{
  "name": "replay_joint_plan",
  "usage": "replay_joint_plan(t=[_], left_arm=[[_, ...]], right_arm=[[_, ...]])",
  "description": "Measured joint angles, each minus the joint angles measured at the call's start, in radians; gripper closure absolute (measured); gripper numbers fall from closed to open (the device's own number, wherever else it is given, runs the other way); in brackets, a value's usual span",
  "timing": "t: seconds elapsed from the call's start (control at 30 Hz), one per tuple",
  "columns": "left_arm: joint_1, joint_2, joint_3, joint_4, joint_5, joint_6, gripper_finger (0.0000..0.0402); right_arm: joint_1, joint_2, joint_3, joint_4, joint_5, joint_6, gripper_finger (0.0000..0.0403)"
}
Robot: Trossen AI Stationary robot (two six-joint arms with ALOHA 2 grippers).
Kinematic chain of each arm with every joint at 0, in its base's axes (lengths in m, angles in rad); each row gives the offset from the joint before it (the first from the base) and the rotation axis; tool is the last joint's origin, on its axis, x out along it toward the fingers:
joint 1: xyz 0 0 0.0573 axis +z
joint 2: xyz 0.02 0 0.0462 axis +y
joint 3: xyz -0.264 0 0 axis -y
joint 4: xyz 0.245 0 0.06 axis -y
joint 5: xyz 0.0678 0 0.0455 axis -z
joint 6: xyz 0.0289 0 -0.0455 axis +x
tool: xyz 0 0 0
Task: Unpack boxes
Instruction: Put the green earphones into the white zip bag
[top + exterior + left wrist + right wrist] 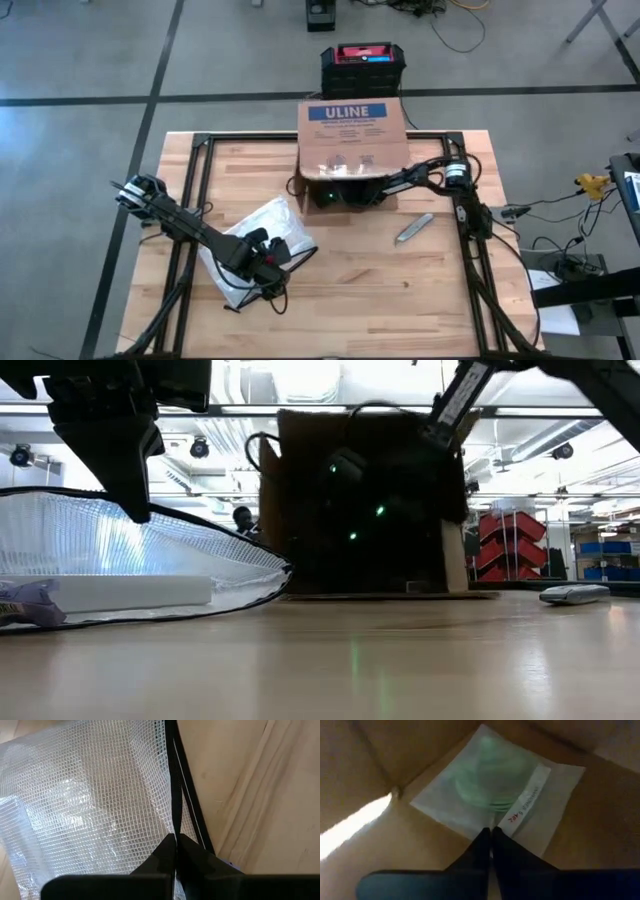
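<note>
The right gripper [490, 832], reaching inside the box [352, 140], is shut, with a flat packet [502, 795] lying at its twelve o'clock, far nearer than the left gripper [175, 840], which is clamped on the mesh bag [262, 240].

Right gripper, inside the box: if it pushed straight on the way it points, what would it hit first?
Most likely the flat clear packet lying inside the cardboard box. The shut right gripper points at the packet's near edge; how far off it is cannot be judged.
</note>
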Motion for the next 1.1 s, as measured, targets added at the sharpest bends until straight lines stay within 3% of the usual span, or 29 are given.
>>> replay_joint_plan(t=[0.13, 0.3, 0.47, 0.6, 0.73, 0.9, 1.1], left_arm=[[-0.003, -0.001, 0.000, 0.000, 0.002, -0.005, 0.0401], [-0.005, -0.001, 0.000, 0.002, 0.003, -0.002, 0.0401], [-0.013, -0.001, 0.000, 0.000, -0.001, -0.001, 0.0401], [-0.014, -0.001, 0.000, -0.002, -0.001, 0.003, 0.0401], [-0.015, -0.002, 0.000, 0.001, -0.001, -0.004, 0.0401], [-0.018, -0.002, 0.000, 0.004, -0.001, -0.016, 0.0401], [-0.018, -0.002, 0.000, 0.022, -0.033, -0.023, 0.0401]], right_arm=[[0.068, -0.081, -0.012, -0.187, -0.050, 0.005, 0.0402], [0.118, -0.175, -0.098, -0.156, -0.035, 0.008, 0.0403], [0.141, -0.254, -0.259, 0.077, 0.066, -0.044, 0.0403], [0.136, -0.259, -0.388, 0.390, 0.037, -0.103, 0.0403], [0.121, -0.221, -0.429, 0.536, 0.029, -0.131, 0.0398], [0.133, -0.218, -0.427, 0.575, 0.007, -0.217, 0.0354], [0.056, -0.207, -0.427, 0.615, -0.057, -0.239, 0.0259]])
